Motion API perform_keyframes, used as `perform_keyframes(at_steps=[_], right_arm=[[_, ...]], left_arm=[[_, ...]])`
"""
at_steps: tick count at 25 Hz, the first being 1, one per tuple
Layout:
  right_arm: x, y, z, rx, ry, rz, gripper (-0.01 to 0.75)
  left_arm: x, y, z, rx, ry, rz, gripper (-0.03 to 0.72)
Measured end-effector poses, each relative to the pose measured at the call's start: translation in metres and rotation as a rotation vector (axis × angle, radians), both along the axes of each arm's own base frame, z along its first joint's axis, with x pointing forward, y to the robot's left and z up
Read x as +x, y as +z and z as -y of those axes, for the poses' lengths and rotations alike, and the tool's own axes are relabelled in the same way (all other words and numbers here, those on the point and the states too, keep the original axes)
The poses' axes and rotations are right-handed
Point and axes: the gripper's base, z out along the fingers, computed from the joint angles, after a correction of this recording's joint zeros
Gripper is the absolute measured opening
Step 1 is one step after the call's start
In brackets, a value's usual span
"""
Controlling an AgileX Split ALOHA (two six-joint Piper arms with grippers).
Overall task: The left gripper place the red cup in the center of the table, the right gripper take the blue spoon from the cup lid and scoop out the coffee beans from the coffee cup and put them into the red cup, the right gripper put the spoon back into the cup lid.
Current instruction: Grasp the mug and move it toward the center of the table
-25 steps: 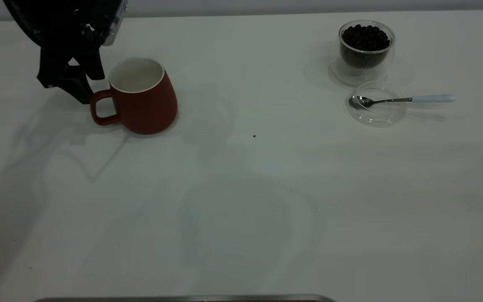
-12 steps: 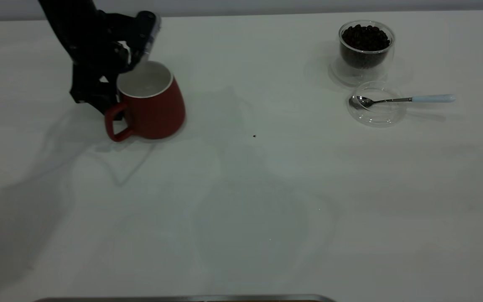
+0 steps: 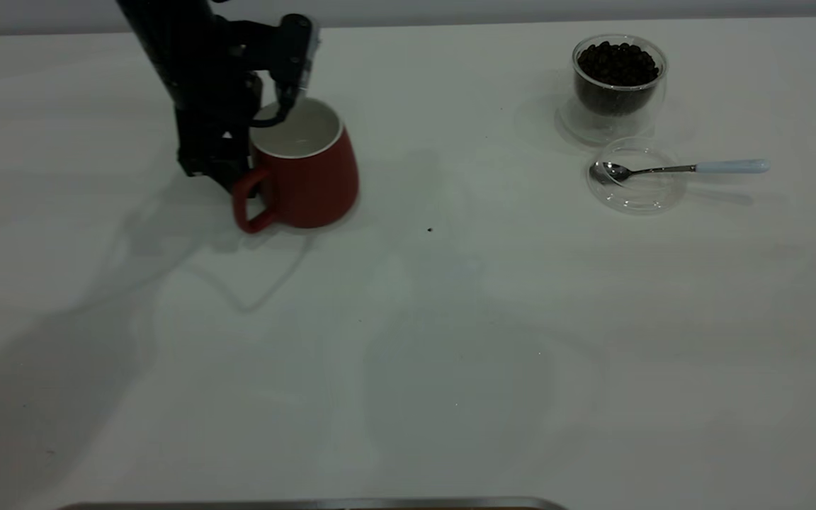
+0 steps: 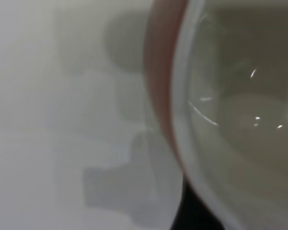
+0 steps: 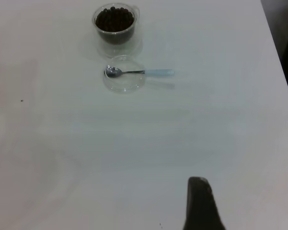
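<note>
On the white table: layout seen from the exterior view, listed below.
Left gripper (image 3: pixel 252 145): is positioned at the far-left part of the table (image 3: pixel 408 340), open against the red cup (image 3: pixel 309 173) on the handle side.
Red cup: is upright, left of the table's middle, handle turned toward the near left; the white inside is seen bare. Whether the base touches the table cannot be told.
Left wrist view: is filled by the red cup (image 4: pixel 163 96) wall and its white rim, very close; a dark fingertip of the gripper is seen at the bottom edge.
Coffee cup (image 3: pixel 618 81): a clear glass is placed at the far right, filled with dark coffee beans (image 3: pixel 617 62).
Cup lid (image 3: pixel 636 176): a clear round lid is laid flat just near of the coffee cup, apart from it.
Blue spoon (image 3: pixel 684 168): is rested with its metal bowl in the cup lid, pale blue handle pointing right past the lid's edge.
Right gripper (image 5: pixel 200 203): is only seen as a dark tip in the right wrist view, well apart from the blue spoon (image 5: pixel 141 72), cup lid (image 5: pixel 125 80) and coffee cup (image 5: pixel 115 24); open or closed cannot be told.
</note>
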Motion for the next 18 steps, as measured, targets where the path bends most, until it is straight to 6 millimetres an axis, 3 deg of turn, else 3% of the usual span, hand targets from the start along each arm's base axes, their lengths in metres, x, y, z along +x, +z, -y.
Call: perform_keyframes(at_steps=[4,18], right_arm=[[0.0,0.0,0.0,0.0,0.0,0.0,0.525],[0.0,0.0,0.0,0.001,-0.001,0.0,0.525]], left_arm=[[-0.001,0.0,0.013,-0.013,-0.014,0.029,0.587],[-0.004,-0.005,0.027,-0.075,0.023,0.03,0.587]])
